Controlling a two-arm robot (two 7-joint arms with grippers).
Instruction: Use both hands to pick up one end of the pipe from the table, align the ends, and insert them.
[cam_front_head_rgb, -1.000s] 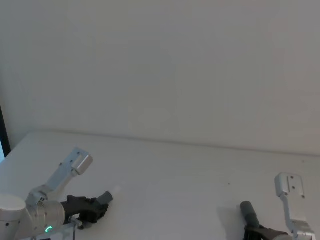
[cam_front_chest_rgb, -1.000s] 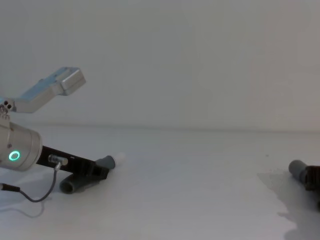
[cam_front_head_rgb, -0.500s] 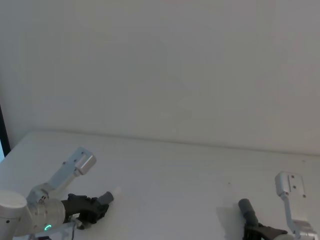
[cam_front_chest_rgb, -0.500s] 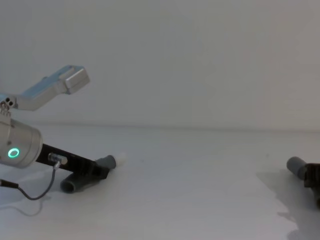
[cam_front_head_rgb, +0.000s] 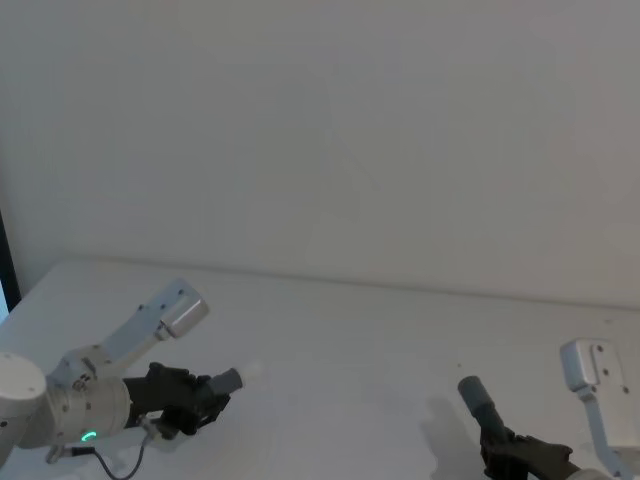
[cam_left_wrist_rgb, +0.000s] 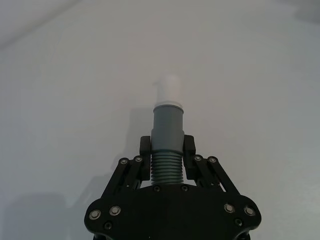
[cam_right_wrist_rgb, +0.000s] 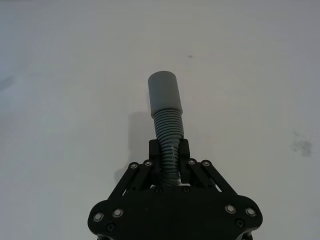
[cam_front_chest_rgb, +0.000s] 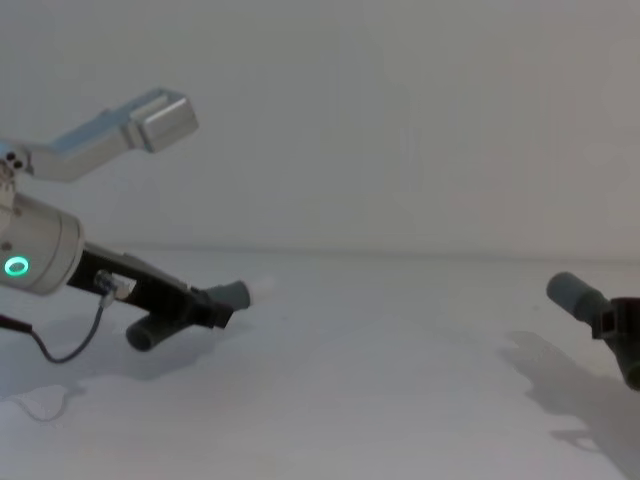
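Head: left gripper clamped on white-tipped pipe piece, right gripper clamped on socket piece, well apart above the table. Wrists: held on the ribs, behind narrow cuff and socket cuff. Chest: cuffs angled upward, not in line; risks jamming or buckling if pushed so.

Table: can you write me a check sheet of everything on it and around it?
Surface: white table, shadows under both arms.
Job's things: white-tipped pipe piece at the left and socket-cuff pipe piece at the right, both held above the table, far apart, not joined.
Clutter: nothing seen.
Grippers: left gripper has its jaws shut on the white-tipped piece's ribs; right gripper has its jaws shut on the other's ribs.
Cables: thin black cable loops under the left wrist.
Surroundings: plain wall.
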